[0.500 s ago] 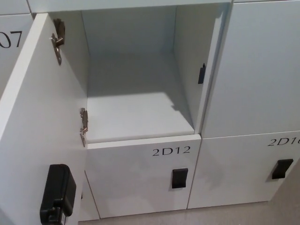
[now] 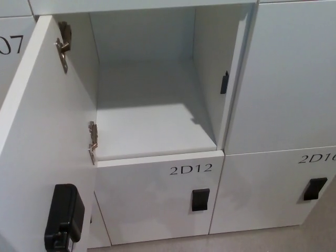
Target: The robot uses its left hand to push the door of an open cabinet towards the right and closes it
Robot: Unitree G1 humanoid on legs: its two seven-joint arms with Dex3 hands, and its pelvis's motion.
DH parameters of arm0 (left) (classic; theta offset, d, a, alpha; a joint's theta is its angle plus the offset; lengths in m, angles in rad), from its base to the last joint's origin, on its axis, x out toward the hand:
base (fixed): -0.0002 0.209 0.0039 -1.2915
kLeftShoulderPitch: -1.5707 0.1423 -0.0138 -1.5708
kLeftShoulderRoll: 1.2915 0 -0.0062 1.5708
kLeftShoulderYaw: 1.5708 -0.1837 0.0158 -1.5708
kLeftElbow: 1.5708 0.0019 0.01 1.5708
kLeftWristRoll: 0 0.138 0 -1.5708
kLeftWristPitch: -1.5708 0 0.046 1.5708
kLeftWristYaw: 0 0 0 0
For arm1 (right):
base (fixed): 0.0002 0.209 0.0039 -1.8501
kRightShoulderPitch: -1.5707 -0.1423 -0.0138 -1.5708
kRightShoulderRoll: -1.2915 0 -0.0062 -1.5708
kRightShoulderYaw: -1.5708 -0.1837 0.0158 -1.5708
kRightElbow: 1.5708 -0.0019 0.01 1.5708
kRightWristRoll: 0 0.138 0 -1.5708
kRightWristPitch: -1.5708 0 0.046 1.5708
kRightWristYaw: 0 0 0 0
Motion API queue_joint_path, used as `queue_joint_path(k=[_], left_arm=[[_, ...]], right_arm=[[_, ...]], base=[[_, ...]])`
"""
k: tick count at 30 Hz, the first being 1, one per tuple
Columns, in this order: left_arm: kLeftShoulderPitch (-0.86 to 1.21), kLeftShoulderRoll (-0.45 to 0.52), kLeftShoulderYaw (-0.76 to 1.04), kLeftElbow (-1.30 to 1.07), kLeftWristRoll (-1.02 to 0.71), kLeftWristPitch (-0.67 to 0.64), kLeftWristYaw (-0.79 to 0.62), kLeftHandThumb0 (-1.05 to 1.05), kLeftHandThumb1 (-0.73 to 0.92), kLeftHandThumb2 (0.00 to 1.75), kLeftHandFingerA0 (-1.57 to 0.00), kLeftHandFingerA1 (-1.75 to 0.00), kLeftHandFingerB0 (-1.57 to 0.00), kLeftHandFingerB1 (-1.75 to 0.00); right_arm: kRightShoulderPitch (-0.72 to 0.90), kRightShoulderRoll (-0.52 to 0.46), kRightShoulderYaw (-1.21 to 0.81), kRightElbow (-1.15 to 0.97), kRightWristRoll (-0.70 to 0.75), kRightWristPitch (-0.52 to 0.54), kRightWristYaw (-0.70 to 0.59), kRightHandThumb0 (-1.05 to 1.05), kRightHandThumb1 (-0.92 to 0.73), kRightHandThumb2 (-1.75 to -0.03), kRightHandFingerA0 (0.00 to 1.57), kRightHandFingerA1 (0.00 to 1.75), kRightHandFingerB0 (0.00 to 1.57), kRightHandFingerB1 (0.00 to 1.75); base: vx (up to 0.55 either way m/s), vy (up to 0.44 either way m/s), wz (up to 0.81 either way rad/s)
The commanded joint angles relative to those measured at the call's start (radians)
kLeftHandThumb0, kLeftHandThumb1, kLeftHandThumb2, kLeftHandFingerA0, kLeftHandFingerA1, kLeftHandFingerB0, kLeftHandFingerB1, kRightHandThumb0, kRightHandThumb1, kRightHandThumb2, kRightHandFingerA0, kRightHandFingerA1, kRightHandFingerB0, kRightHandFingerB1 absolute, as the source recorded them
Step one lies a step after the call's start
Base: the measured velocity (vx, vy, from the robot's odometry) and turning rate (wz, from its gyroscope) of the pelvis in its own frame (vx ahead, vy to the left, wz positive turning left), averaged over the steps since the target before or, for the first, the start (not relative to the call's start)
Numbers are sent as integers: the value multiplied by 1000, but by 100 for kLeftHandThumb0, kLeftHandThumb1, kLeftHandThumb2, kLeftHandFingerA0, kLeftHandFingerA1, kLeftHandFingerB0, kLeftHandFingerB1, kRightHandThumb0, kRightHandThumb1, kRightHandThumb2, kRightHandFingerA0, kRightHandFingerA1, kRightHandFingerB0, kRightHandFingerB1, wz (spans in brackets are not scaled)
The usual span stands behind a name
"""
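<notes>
no hand showed while the door (image 2: pixel 42 136) stood wide open at your left.
you couldn't tell either hand's state; a blind push could have snagged the black lock box (image 2: pixel 64 216) or the hinges (image 2: pixel 92 142), stalling it short of the cabinet (image 2: pixel 152 126).

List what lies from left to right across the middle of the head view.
Open cabinet door → lower hinge → open compartment → black strike plate on its right wall → closed neighbouring door. Neither robot hand shows.
</notes>
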Motion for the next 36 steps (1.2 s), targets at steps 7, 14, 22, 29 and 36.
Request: queue_joint_path(k=[7,14,22,29,36], left_arm=[[-11,25,102,-3,-56,-54,-6,-74,92,77,-11,-29,-9,-26],[-185,97,195,-58,-76,-145,59,-35,52,111,0,-49,0,-47],[-404,93,116,-130,2,-161,51,-80,92,73,-21,-30,-16,-28],[-475,10,-97,-263,159,-182,118,-76,92,72,-34,-33,-23,-29],[-490,-99,-312,-376,303,-179,177,-80,92,72,-31,-32,-24,-29]], right_arm=[[-9,-5,-19,6,9,-35,-14,-63,-91,-67,30,35,20,30],[-18,-13,-26,6,10,-40,-4,-63,-90,-67,30,35,21,29],[-31,-8,-25,5,2,-29,-18,-63,-90,-67,31,35,22,30],[-42,-5,-29,7,5,-21,-16,-62,-91,-67,30,35,21,30],[-44,-3,-27,2,3,-33,-19,-61,-90,-67,32,35,23,30]], base=[[0,0,0],[0,0,0],[-3,-1,0],[0,0,0],[-4,1,-3]])
